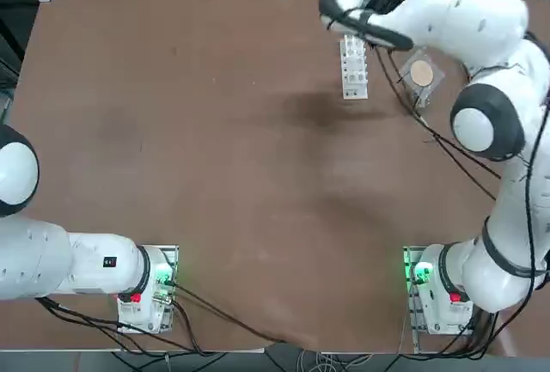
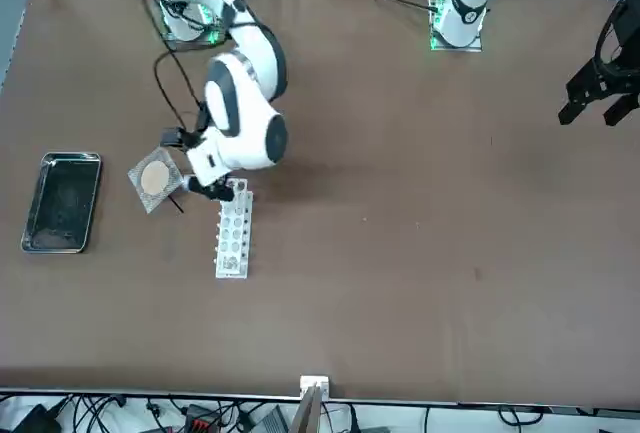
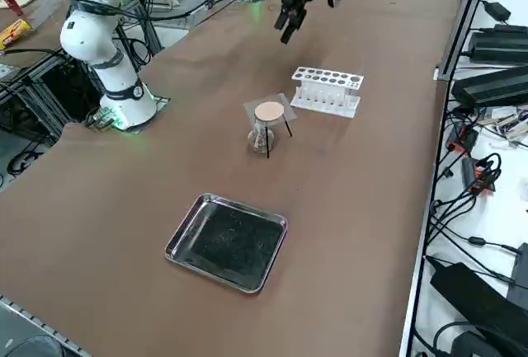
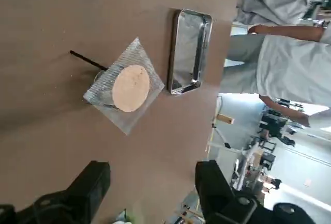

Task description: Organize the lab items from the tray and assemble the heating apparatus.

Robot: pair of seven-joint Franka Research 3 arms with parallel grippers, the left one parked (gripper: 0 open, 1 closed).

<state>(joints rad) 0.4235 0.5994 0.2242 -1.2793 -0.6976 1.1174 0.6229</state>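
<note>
The grey mesh with its beige disc [image 3: 269, 111] lies on the black wire tripod [image 3: 288, 127], and the clear glass burner [image 3: 261, 136] stands under it; the stack sits on the table between tray and rack. The steel tray [image 3: 227, 241] lies apart from it with nothing inside. My right gripper [image 3: 287, 25] hangs high over the table beyond the rack, open and holding nothing. In the wrist view its gripper [image 4: 152, 175] is spread wide, with the mesh [image 4: 129, 87], one tripod leg [image 4: 88, 61] and the tray [image 4: 190, 50] in view beyond it.
A white holed test-tube rack [image 3: 326, 91] stands just beside the stack, on the side away from the tray. A person [image 4: 289, 53] stands past the table's edge behind the tray. Cables and black boxes [image 3: 495, 85] lie off the table.
</note>
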